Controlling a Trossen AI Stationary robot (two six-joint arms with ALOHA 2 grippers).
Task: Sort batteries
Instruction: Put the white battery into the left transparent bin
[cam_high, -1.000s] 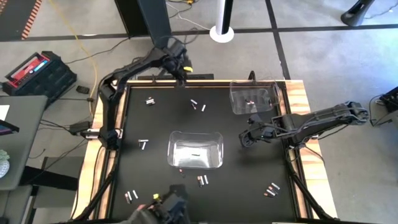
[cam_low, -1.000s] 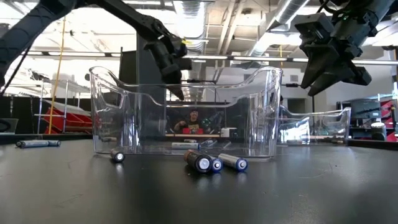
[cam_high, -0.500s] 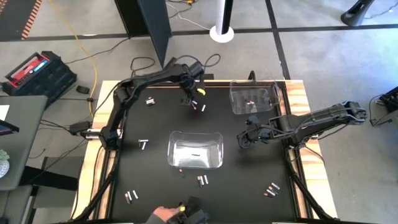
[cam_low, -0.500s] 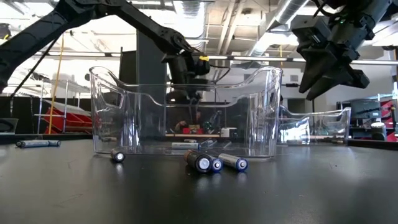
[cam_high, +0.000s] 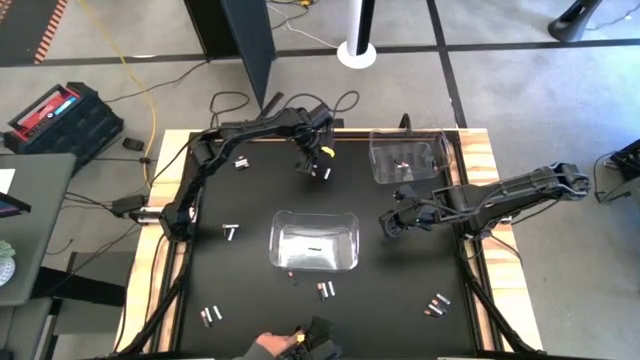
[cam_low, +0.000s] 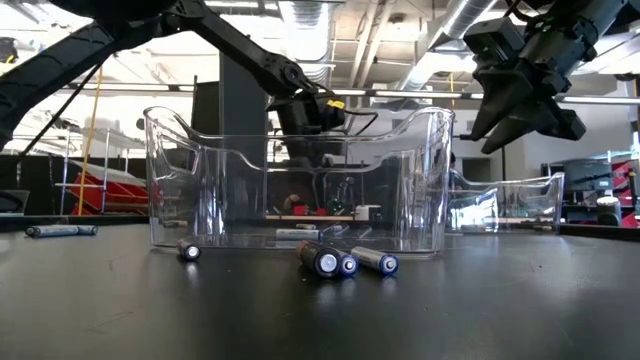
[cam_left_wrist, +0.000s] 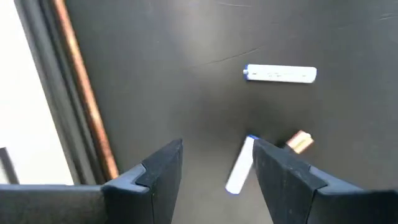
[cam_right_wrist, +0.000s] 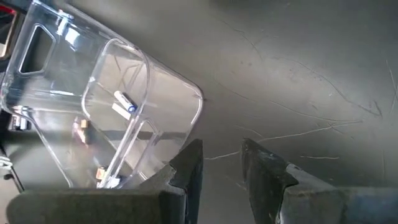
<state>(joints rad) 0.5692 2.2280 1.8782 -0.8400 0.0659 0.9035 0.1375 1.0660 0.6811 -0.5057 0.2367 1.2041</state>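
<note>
Small batteries lie scattered on the black table (cam_high: 230, 190). Two white ones (cam_high: 320, 168) lie near the far edge. My left gripper (cam_high: 304, 162) hangs open above them, pointing steeply down. In the left wrist view one white battery (cam_left_wrist: 239, 165) lies below the gap, close to one finger (cam_left_wrist: 280, 174), and a second (cam_left_wrist: 280, 73) lies farther off. My right gripper (cam_high: 389, 226) hovers open right of the middle clear bin (cam_high: 315, 240), with nothing between its fingers (cam_right_wrist: 186, 168). More batteries (cam_right_wrist: 122, 102) lie inside the far-right clear bin (cam_high: 405, 158).
Other batteries lie at the far left (cam_high: 241, 161), the left (cam_high: 231, 232), the near left (cam_high: 210, 316), in front of the middle bin (cam_high: 325, 290) and at the near right (cam_high: 437, 303). A person's hand (cam_high: 272, 343) shows at the near edge.
My left gripper has swung from the table's far edge toward the right and near side and come down over the two white batteries, rolling its wrist on the way. It has stayed open. The hand at the near edge has shifted to the right.
</note>
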